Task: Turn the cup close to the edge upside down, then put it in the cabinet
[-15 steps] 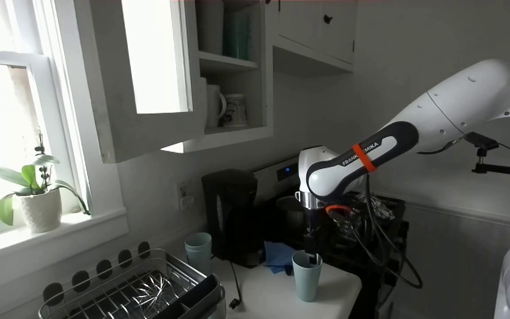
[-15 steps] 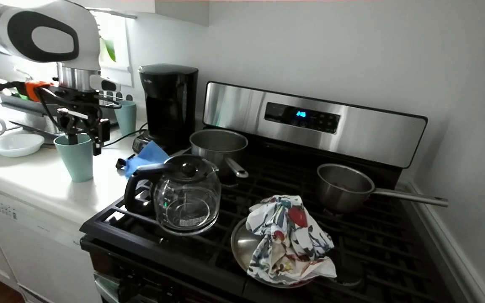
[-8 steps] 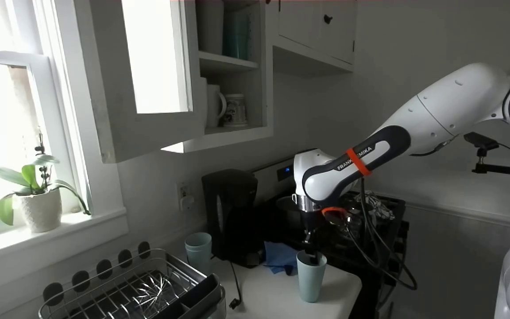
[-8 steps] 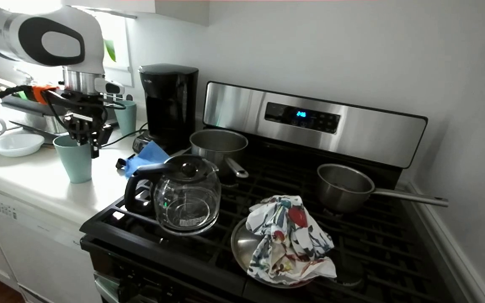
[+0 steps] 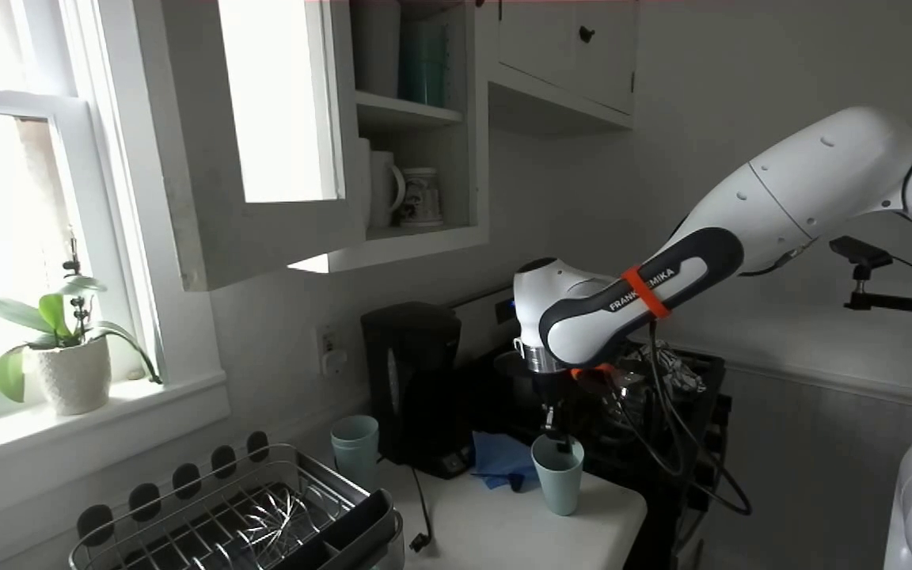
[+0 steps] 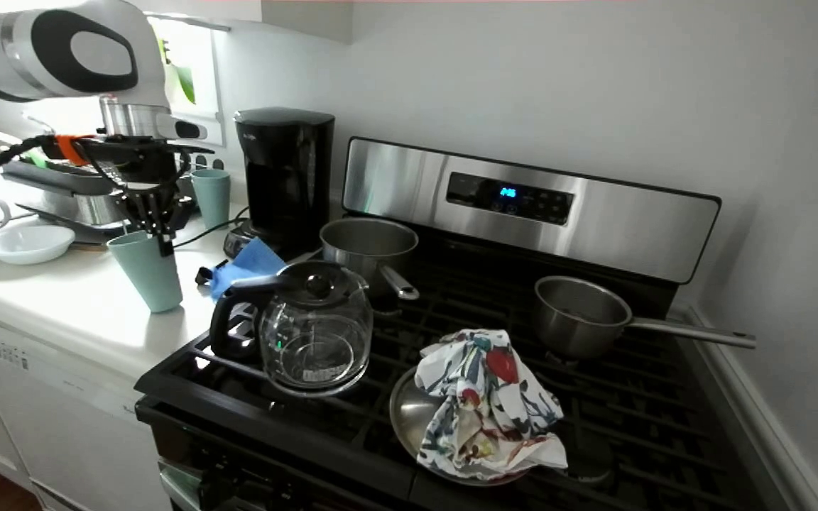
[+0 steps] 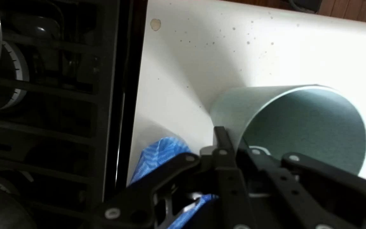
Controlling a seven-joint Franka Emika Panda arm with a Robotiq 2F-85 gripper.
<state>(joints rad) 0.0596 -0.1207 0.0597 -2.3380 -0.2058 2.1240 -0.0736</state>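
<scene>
Next to the stove (image 6: 466, 298), on or just above the counter (image 6: 75, 301) (can't tell), we've got the cup (image 6: 150, 277) tilted, base leaning stoveward; our gripper (image 7: 234, 143) pinches its stove-side rim, so we figure flipping means swinging that base up.

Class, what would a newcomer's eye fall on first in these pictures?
Probably the white robot arm over the counter, its tool gripping a tilted green cup at its rim. Next, the flowered cloth crumpled over a pan on the stove, then the potted plant on the bright windowsill.
</scene>
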